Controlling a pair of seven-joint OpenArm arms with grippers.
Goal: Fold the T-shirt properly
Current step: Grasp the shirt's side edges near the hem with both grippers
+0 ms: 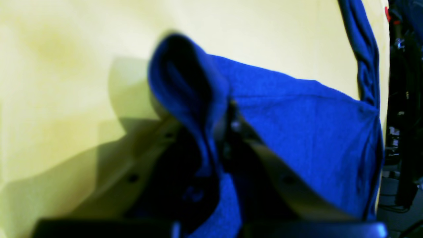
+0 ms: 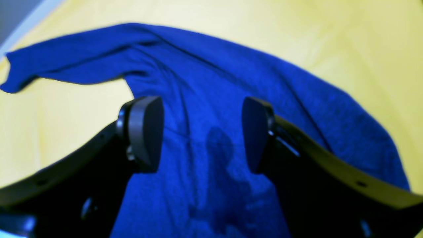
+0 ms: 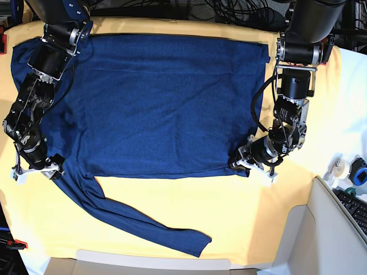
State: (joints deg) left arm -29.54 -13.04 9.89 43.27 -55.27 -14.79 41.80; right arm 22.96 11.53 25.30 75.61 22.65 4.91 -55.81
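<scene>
Navy long-sleeved T-shirt (image 3: 166, 103) spread flat, body filling most of a pale yellow cloth (image 3: 258, 212) that covers the worktop. One sleeve trails loose from the body's lower corner on the base view's left, running diagonally toward the front edge, cuff end near the middle. Fabric plain, no print.

Left gripper (image 3: 248, 160) down at the shirt's lower corner on the base view's right. Left wrist view: fingers closed together on a raised fold of the shirt fabric (image 1: 188, 109); the pinched cloth stands up in a hump above the fingers, rest of the panel stretching away flat to the right. Yellow cloth beyond. View blurred, finger detail soft.

Right gripper (image 3: 54, 171) at the opposite side, by the sleeve root on the base view's left. Right wrist view: fingers (image 2: 145, 132) spread wide, both dark pads plainly apart, nothing between them but the shirt (image 2: 205, 109) lying below. The tips do not touch the fabric. Sleeve (image 2: 66, 66) runs off to the left in that view, wrinkled at the shoulder seam.

Keyboard corner (image 3: 356, 207) and small items on the white surface at the base view's far right, well apart from the shirt.
</scene>
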